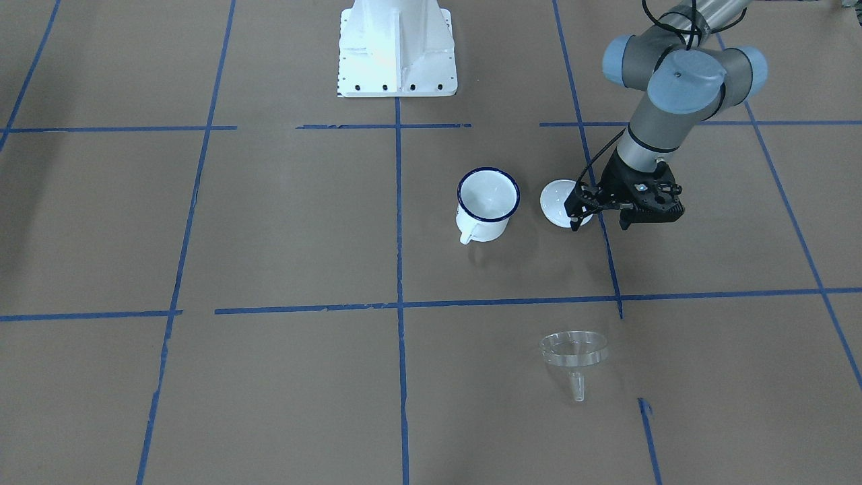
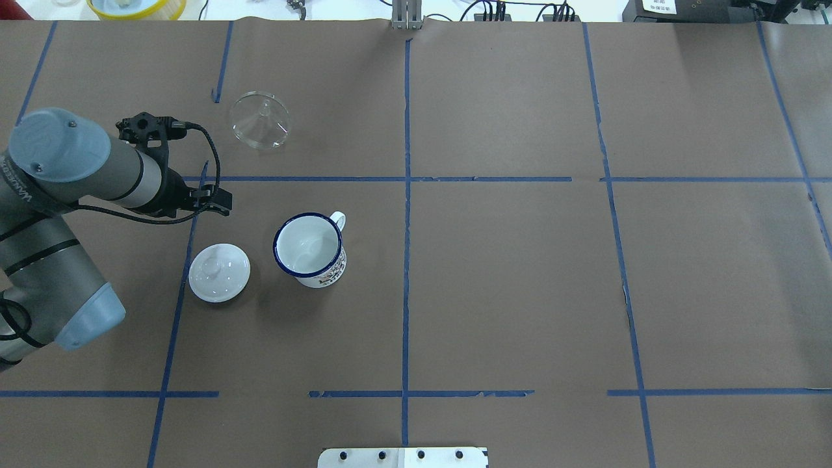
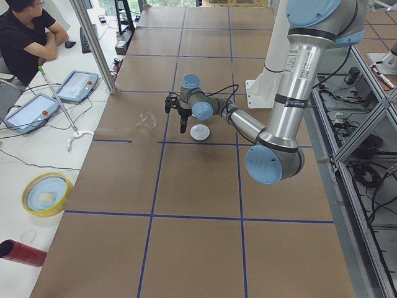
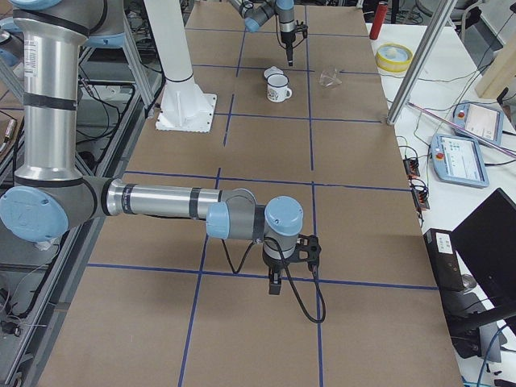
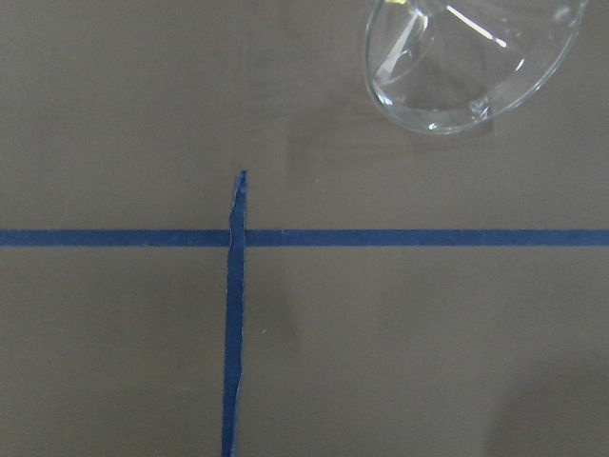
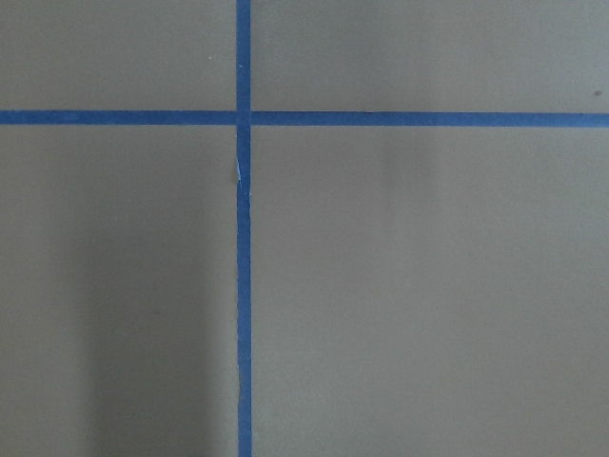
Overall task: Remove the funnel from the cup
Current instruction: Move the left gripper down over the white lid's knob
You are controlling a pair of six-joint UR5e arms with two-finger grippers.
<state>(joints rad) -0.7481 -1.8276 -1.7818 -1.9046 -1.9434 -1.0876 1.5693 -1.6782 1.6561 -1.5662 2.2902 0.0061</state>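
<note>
The small clear plastic funnel point(image 2: 260, 121) is already out of the white enamel cup with the dark blue rim point(image 2: 309, 248). It lies on its side on the brown tabletop point(image 2: 520, 279), well apart from the cup, spout pointing away from the robot. It sits forward of the left end effector point(image 1: 599, 226), the nearer one, which hangs open and empty beside the white domed lid point(image 2: 219, 272). Whether the right end effector point(image 4: 275, 284) is open I cannot tell

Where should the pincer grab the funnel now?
Likely the funnel by its wide rim, from above: it lies tipped on its side, spout pointing roughly away from the mug, so the raised rim edge is free to pinch across the wall.
</note>
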